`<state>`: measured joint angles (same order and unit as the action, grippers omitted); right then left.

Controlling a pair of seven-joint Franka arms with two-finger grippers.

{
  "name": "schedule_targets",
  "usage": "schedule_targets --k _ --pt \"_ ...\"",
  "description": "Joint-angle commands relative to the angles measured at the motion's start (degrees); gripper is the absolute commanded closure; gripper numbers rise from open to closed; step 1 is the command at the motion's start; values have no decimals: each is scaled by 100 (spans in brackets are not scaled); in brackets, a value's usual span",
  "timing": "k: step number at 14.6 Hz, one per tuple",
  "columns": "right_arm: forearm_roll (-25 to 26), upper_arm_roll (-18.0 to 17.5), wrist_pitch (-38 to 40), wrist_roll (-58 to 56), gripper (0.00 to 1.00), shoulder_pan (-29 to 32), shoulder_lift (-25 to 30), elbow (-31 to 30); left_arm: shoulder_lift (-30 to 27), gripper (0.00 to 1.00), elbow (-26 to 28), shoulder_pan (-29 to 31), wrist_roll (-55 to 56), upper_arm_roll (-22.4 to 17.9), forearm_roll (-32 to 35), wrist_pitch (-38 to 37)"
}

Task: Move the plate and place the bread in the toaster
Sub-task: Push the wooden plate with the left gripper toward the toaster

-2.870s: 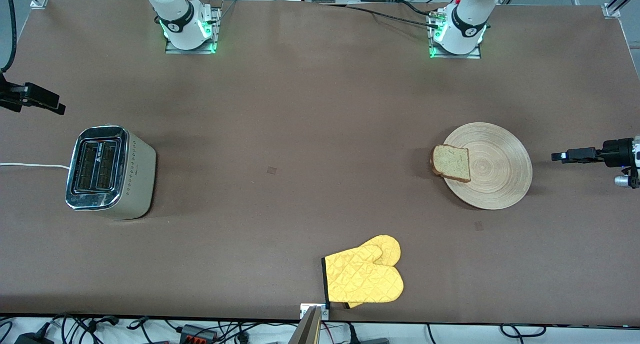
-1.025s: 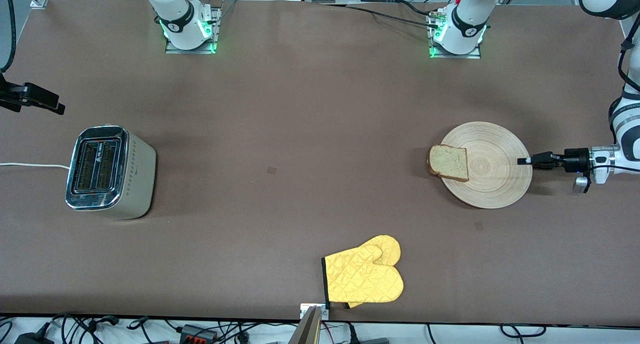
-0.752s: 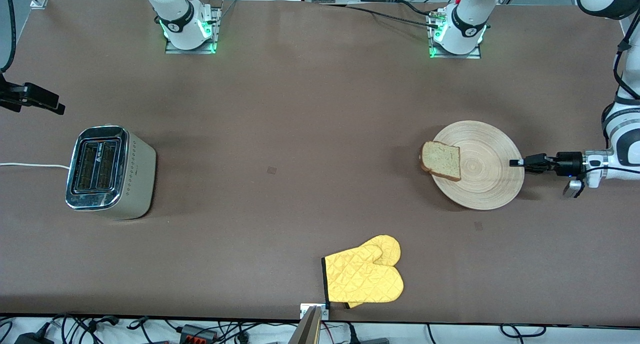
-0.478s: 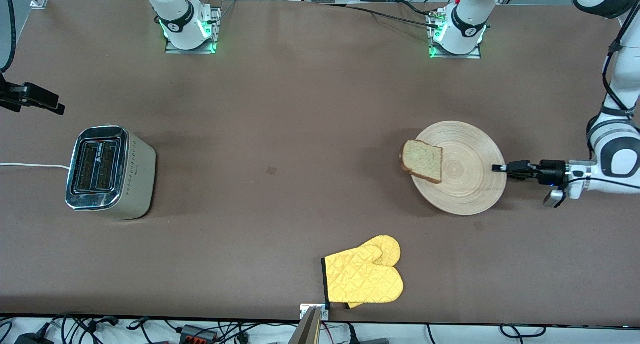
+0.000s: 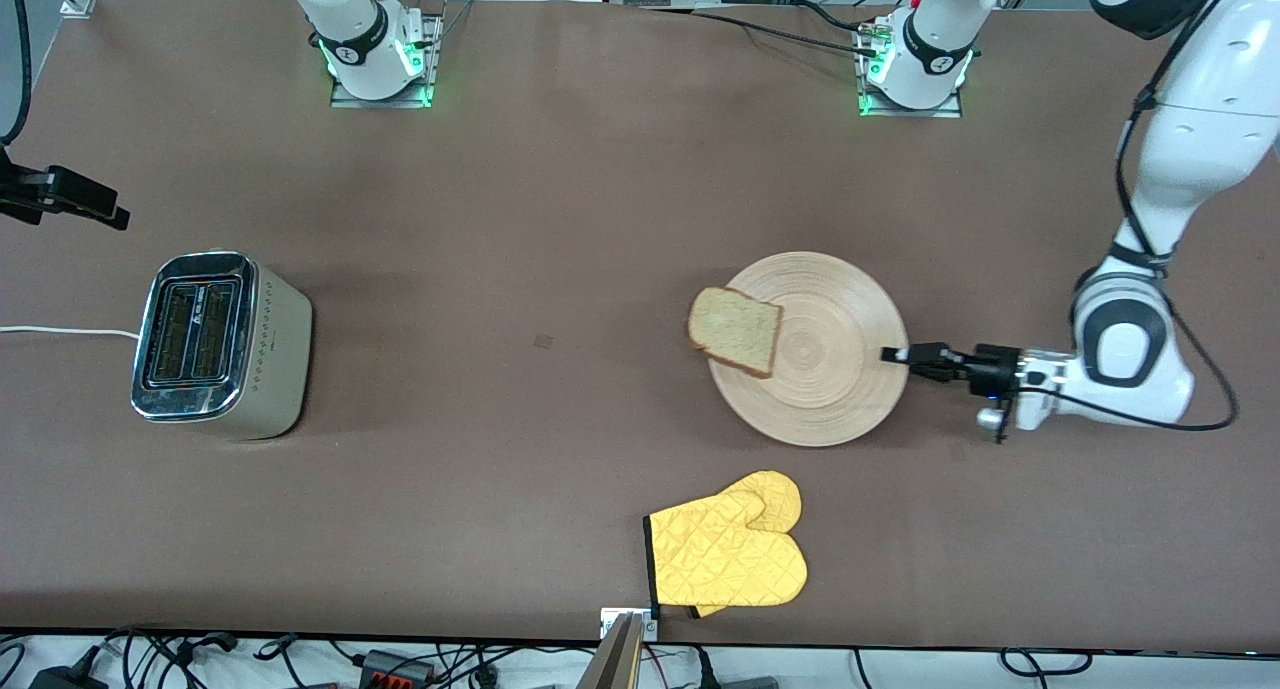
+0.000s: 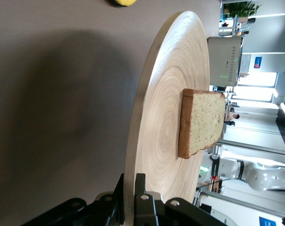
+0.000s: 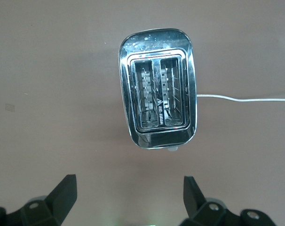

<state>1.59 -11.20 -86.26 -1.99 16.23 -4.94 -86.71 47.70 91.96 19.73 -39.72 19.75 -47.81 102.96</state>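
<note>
Your left claw [image 5: 897,355] is clamped on the rim of the plate [image 5: 830,389], at the edge toward the left arm's end of the desk [image 5: 560,219], and the left wrist view shows its fingers [image 6: 141,209] pinching that rim. The plate sits near the middle of the desk, farther from the front camera than the yellow oven mitt [image 5: 728,551]. The bread [image 5: 736,330] lies loose on the plate, overhanging the rim on the side toward the toaster [image 5: 218,344].

Treat the plate as stiff and probably light, with a smooth surface; a thin-rim pinch gives little leverage, so keep it flat and low. The slice is soft, light and unsecured, and would likely slide off if you tilt or jerk the plate. When you take it, grip across the faces near a crust edge, gently, since it should crush easily.

Your right claw [image 7: 128,200] hangs spread wide and empty over the toaster, whose two slots are clear.
</note>
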Motion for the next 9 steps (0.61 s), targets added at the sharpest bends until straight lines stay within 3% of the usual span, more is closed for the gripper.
schedule_targets --k 1,9 --pt "-80 -31 92 50 0 56 -78 111 -164 99 453 -503 -27 125 -851 573" --pt "-71 -31 92 50 0 56 -78 119 -120 97 893 -2051 -132 354 -1792 2886"
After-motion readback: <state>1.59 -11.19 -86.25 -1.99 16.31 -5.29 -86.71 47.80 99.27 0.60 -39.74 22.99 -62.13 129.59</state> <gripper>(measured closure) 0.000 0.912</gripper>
